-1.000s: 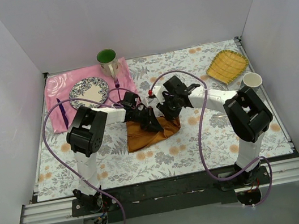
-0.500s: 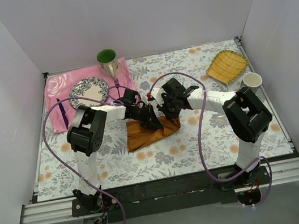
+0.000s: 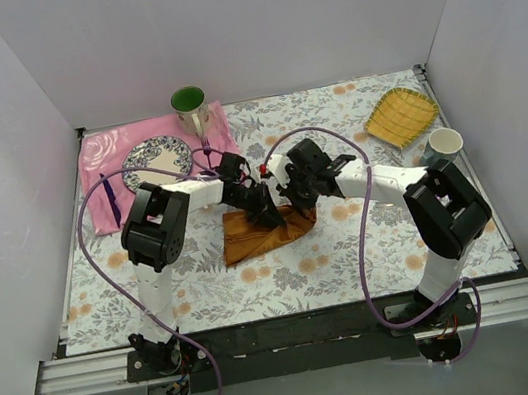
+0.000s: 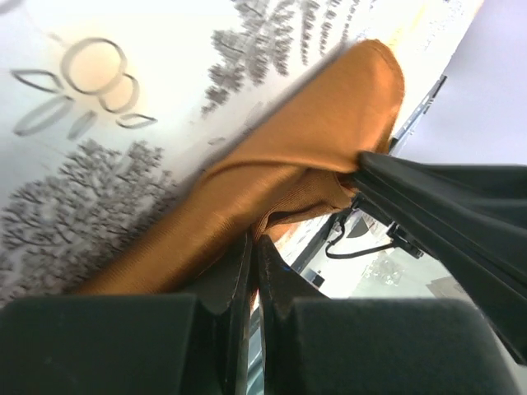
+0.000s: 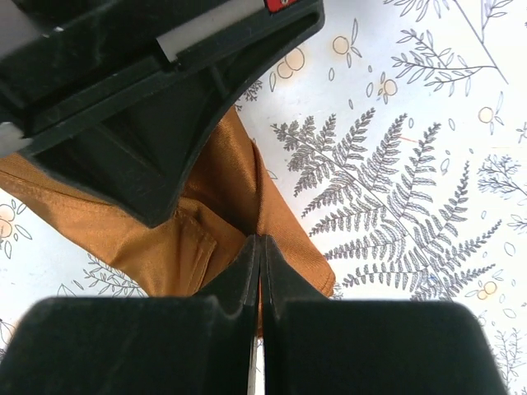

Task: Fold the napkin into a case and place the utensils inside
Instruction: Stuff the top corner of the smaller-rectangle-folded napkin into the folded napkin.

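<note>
The rust-orange napkin [image 3: 256, 237] lies partly folded and rumpled on the floral tablecloth at the centre. My left gripper [image 3: 269, 213] is shut on a fold of its far edge, seen close in the left wrist view [image 4: 255, 243] on the napkin [image 4: 280, 164]. My right gripper [image 3: 297, 202] is shut on the napkin's far right part [image 5: 260, 240], pinching the cloth [image 5: 284, 210]. The two grippers are almost touching. A purple utensil [image 3: 109, 199] lies on the pink cloth and a purple fork [image 3: 205, 148] beside the plate. A thin silver utensil shows beside the right arm.
A pink cloth [image 3: 99, 149] at the back left bears a patterned plate [image 3: 157, 161] and a green mug [image 3: 190, 108]. A yellow dish [image 3: 400, 116] and a paper cup [image 3: 445, 141] stand at the back right.
The left gripper has shifted slightly toward the far side, still holding the napkin's far edge, and the right gripper has shut on the cloth. The right arm's elbow has swung a little to the right.
</note>
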Controlling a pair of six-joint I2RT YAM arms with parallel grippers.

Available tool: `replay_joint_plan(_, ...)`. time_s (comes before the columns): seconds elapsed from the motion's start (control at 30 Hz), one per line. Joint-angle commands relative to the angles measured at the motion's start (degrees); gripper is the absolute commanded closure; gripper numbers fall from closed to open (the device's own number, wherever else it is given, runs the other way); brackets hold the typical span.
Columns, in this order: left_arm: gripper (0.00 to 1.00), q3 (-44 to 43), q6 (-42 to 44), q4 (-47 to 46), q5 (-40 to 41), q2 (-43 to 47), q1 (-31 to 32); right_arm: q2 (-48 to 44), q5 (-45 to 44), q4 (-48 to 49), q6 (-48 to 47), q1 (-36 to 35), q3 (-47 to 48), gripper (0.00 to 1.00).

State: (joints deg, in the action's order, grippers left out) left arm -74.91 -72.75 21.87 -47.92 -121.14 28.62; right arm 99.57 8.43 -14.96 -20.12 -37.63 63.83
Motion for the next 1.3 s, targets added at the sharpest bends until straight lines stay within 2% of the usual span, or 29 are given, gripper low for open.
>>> replay_joint_plan(0.0,1.00,-2.25,1.47,3.44,1.86,-0.67,-0.32,-2.45,-0.43,1.34,0.26,-0.34,0.33,0.99)
replay_joint_plan(0.53,1.00,-8.32,0.86,6.35,1.96,-1.47,-0.32,-2.45,-0.25,0.90,-0.62,-1.57,0.06,0.99)
replay_joint_plan(1.23,1.00,-7.97,0.77,6.61,3.27,-6.21,-1.37,-2.80,-1.39,0.72,-0.71,-1.57,0.85,0.99)
replay_joint_plan(1.27,1.00,-8.05,0.77,6.61,3.36,-6.21,-1.38,-2.80,-1.57,0.64,-0.71,-1.57,1.03,0.96)
